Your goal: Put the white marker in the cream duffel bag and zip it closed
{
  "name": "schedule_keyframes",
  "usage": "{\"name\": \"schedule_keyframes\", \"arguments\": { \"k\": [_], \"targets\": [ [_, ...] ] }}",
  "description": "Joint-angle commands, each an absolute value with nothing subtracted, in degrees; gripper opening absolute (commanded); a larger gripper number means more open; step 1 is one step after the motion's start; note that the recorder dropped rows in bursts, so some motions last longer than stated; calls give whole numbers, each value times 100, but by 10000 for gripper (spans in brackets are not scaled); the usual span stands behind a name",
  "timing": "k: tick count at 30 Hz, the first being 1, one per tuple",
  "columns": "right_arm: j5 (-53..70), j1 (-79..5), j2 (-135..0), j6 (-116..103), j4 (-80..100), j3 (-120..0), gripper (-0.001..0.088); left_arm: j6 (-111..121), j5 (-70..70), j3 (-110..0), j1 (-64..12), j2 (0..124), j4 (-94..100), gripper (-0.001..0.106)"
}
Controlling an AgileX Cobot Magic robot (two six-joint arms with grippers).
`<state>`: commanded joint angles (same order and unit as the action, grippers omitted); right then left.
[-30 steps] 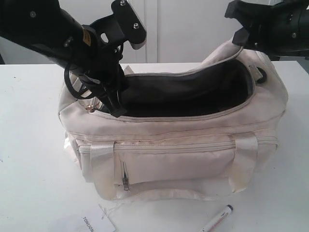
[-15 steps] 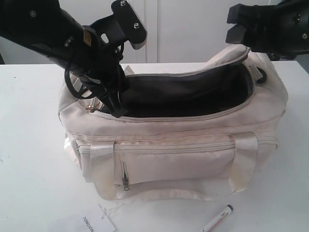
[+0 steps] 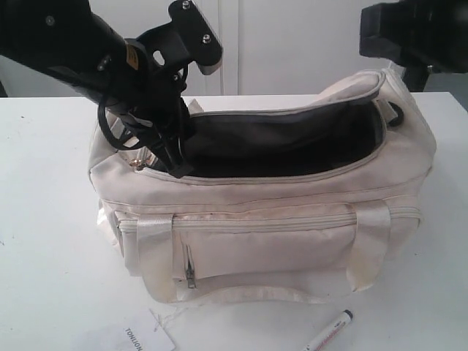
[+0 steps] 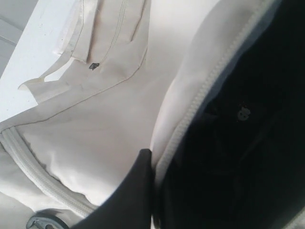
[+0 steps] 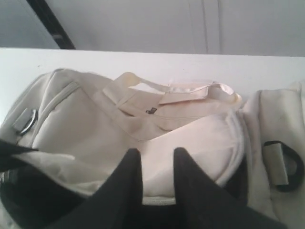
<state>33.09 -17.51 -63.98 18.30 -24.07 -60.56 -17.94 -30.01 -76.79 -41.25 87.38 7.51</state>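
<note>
- The left hand [image 3: 175, 167] reaches down to the left end of the bag's [image 3: 256, 194] mouth and seems to pinch the rim there. In its wrist view one dark finger [image 4: 136, 191] lies on the cream cloth just outside the zip tape. The other finger is lost against the dark inside, so the grip is not certain.
- The right hand [image 5: 157, 152] hangs above the bag's right end, apart from it. Its two fingers are spread with nothing between them, and only cream cloth shows beyond the gap.
- The bag sits on the white counter [image 3: 44, 256] with its top zip open, the mouth gaping and the dark lining [image 3: 285, 142] in view.
- The front pocket [image 3: 270, 248] faces the exterior camera, with a shiny handle strap [image 3: 153, 248] running down at each side of it.
- A black ring [image 3: 395, 113] sits at the bag's right end.
- The marker [image 3: 330, 330] lies on the counter in front of the bag, near its right front corner, outside it and not touching it. Its dark cap points toward the bag, and its tail is cut by the frame edge.
- A white tag [image 3: 142, 338] with black letters lies on the counter in front of the bag's left part, well apart from the marker.
</note>
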Motion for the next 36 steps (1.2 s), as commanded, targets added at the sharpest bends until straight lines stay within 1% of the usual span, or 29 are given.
{"name": "schedule_keyframes", "arguments": {
  "k": [1, 2, 3, 6, 15, 19, 21, 24, 26, 30, 33, 36],
  "targets": [
    [3352, -1817, -6398, 1965, -2407, -6056, 79, -1794, -3001, -7679, -4125, 8738, 751, 0],
    [3460, -1972, -6398, 2295, -2407, -6056, 21, -1794, -3001, -7679, -4125, 8738, 751, 0],
    [3499, -2034, -6398, 2459, -2407, -6056, 4, -1794, -3001, -7679, -4125, 8738, 751, 0],
    [3649, -2341, -6398, 3017, -2407, -6056, 0, -1794, -3001, -7679, -4125, 8738, 751, 0],
    [3725, -2889, -6442, 4204, -2443, -6056, 0, -1792, -3019, -7679, -4125, 8738, 751, 0],
    [3725, -3144, -6680, 4372, -2628, -6056, 1, -1776, -3084, -7679, -4125, 8738, 637, 0],
    [3710, -3281, -6868, 4372, -2627, -6056, 30, -1776, -3125, -7679, -4125, 8738, 430, 0],
    [3655, -3418, -7118, 4372, -2616, -6056, 156, -1776, -3321, -7709, -4125, 8738, 321, 0],
    [3625, -3418, -7158, 4372, -2605, -6056, 192, -1776, -3505, -7841, -4119, 8738, 268, 0],
    [3625, -3418, -7147, 4372, -2605, -6056, 195, -1798, -3622, -8131, -4096, 8738, 39, 0],
    [3635, -3418, -7147, 4372, -2624, -6056, 197, -2002, -3814, -8308, -3889, 8738, -452, 0],
    [3635, -3418, -7147, 4372, -2624, -6056, 242, -2396, -3862, -8355, -3548, 8738, -1346, 0]
  ]
}}
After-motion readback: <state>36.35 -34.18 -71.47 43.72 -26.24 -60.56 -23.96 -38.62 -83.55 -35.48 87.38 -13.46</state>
